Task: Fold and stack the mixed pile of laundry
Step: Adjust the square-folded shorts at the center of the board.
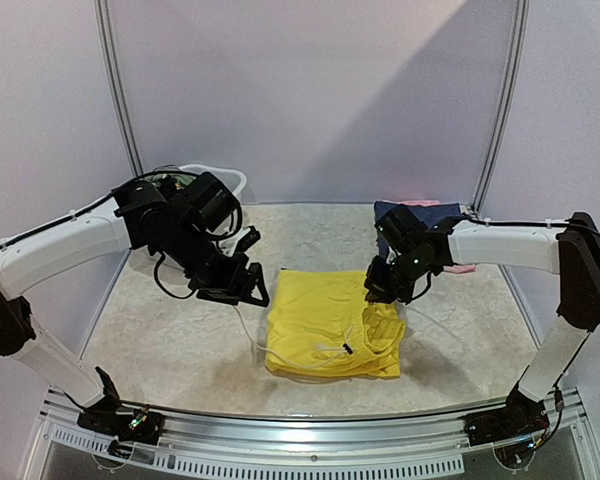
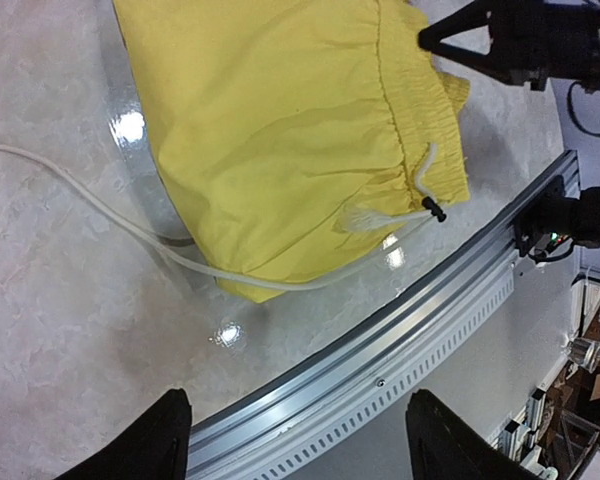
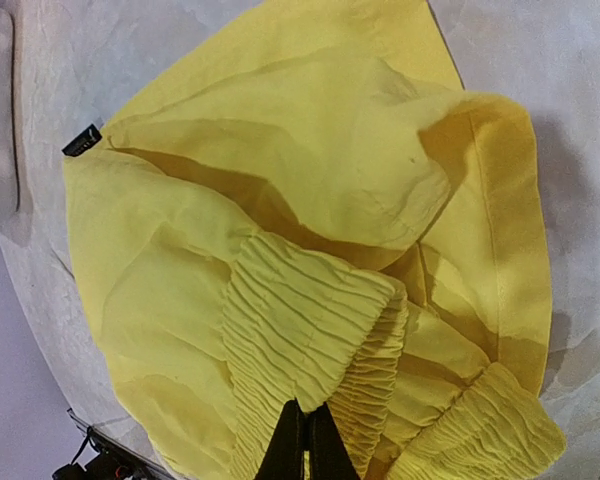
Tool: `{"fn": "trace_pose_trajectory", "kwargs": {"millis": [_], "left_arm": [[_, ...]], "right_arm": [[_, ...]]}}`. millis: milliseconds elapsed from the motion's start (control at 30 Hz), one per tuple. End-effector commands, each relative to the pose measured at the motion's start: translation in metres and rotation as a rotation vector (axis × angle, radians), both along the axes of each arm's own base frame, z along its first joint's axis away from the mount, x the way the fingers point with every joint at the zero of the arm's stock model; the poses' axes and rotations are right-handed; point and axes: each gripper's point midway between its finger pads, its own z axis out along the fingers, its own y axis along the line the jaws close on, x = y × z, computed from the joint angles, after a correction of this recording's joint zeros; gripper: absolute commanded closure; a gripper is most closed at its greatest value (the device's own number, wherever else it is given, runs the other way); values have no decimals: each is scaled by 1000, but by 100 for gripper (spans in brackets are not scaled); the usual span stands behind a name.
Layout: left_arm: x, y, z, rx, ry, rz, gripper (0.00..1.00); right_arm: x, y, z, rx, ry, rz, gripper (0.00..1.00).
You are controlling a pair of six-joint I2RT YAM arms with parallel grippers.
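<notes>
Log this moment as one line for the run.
step: folding yellow garment | left hand: open, empty, beside garment | right hand: shut on its elastic band | drawstring: trailing across table

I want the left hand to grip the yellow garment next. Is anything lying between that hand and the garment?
Nothing foreign. The left hand is open beside the yellow garment; the gap holds only bare table and the garment's own white drawstring, lying loose across it.
</notes>
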Motion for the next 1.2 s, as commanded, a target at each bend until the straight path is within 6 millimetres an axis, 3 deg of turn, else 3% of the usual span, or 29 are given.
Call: {"fn": "trace_pose_trajectory", "kwargs": {"millis": [0, 167, 667, 933, 1167], "left_arm": [[2, 5, 0, -13, -23, 12, 25], [3, -3, 5, -26, -46, -25, 26], [2, -40, 4, -40, -79, -121, 29], [13, -68, -9, -10, -84, -156, 31], [27, -107, -29, 14, -108, -188, 36]], "right_arm": [[19, -11, 26, -58, -65, 14, 100], [35, -26, 41, -74, -102, 16, 100], [60, -62, 48, -108, -150, 81, 100], [59, -62, 20, -128, -107, 144, 100], [70, -84, 10, -238, -107, 123, 100]]}}
